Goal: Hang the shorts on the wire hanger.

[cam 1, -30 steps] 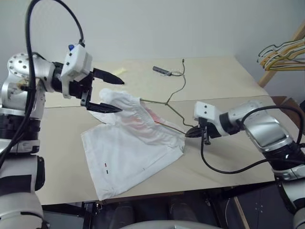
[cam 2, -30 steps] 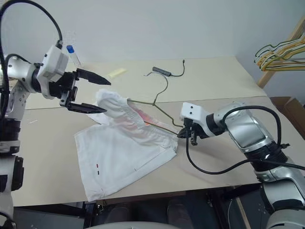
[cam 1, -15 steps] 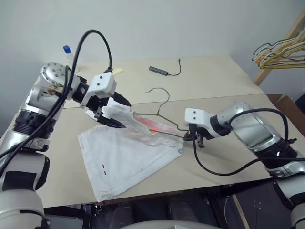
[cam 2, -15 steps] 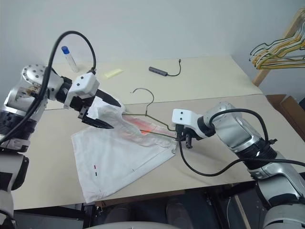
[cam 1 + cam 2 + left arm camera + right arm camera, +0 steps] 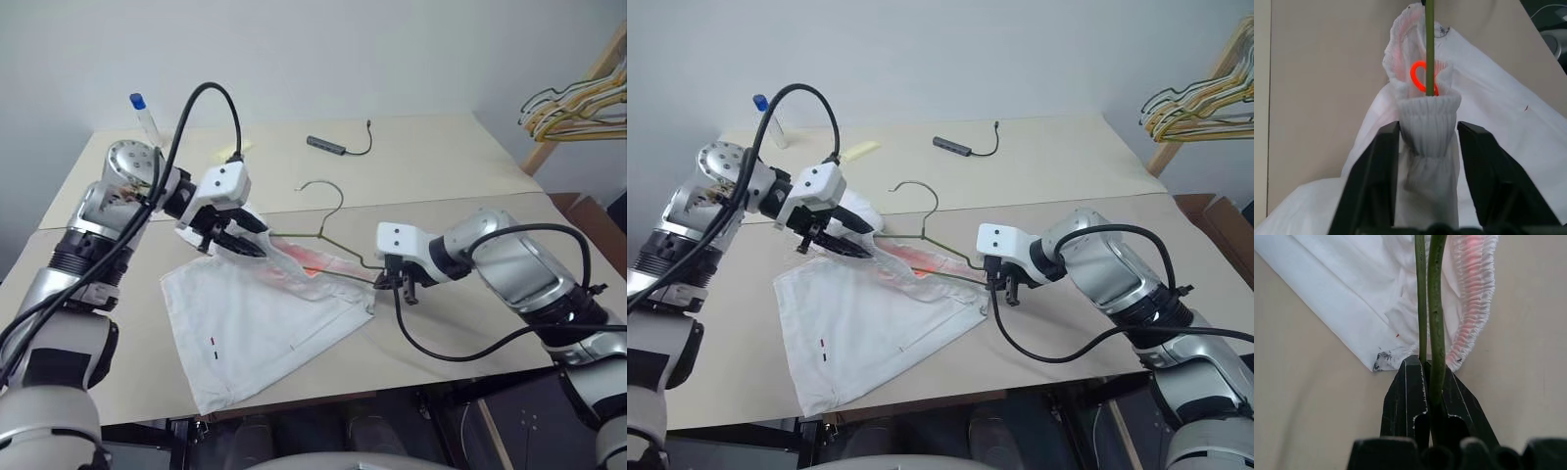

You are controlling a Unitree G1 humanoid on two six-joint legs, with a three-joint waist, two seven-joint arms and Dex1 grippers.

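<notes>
I see the white cloth shorts (image 5: 265,313) with the elastic waistband flat on the beige bench (image 5: 441,166) — the thin olive-grey wire hanger (image 5: 328,230) crosses their waistband. My left gripper (image 5: 1427,142) has its jaws around a bunched waistband fold; my right gripper (image 5: 1427,377) pinches the hanger's wire beside the waistband's other end.

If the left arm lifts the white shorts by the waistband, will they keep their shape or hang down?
The shorts will probably droop: the waistband bunches between the left gripper jaws. They look light and thin, and may slide along the wire hanger.
</notes>
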